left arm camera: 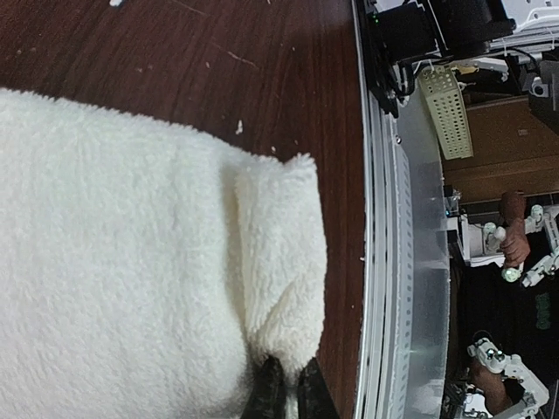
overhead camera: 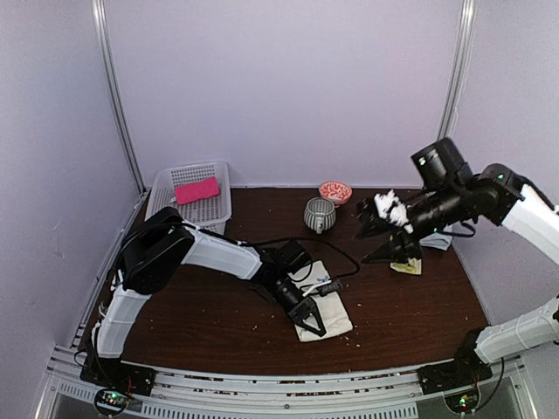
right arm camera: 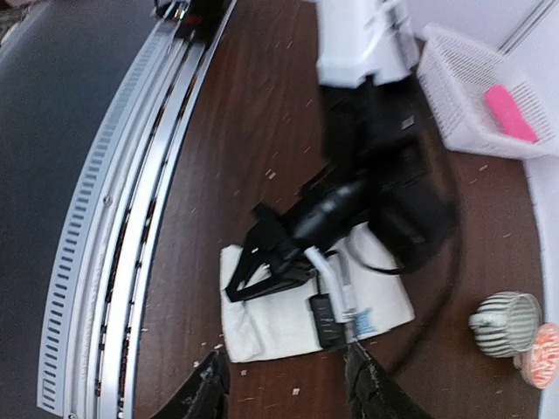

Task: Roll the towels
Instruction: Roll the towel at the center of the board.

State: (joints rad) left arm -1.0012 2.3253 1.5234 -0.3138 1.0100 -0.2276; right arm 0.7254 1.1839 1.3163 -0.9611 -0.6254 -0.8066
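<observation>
— What's on the far left?
— White basket [overhead camera: 170, 183] at the back-left corner of the table [overhead camera: 218, 332], w/ the pink towel [overhead camera: 197, 189] lying flat inside it.

— And the left arm?
— It reaches low across the table toward the front middle. The left gripper [overhead camera: 310, 323] is down on the white towel [overhead camera: 338, 307], jaws together, pinching the middle of the side nearest the table's front edge. In the wrist cam the fingertips [left arm camera: 266, 394] are squeezed tight on the cloth, w/ a flap of it doubled over right at the tips.

— Where's that towel exactly?
— On the table, front-centre. It has a small blue mark [overhead camera: 330, 281] nr its far edge. It's mostly spread flat, only a strip along the near edge is turned over.

— Behind it?
— A striped grey cup [overhead camera: 320, 214], and a little red-patterned bowl [overhead camera: 335, 191] just beside it, toward the back wall. Both are apart from the towel.

— Right side?
— The right arm is up, bent over the table. The right gripper [overhead camera: 365, 230] hangs in the air pointing left, fingers apart, nothing btw them. Its own cam looks down on the white towel and the other arm.

— Any more towels?
— Two, under the right arm: a yellow towel [overhead camera: 407, 267] on the table, and a blue-grey towel [overhead camera: 439, 242] just behind it, partly hidden by the arm. Can't tell if either is rolled.
</observation>
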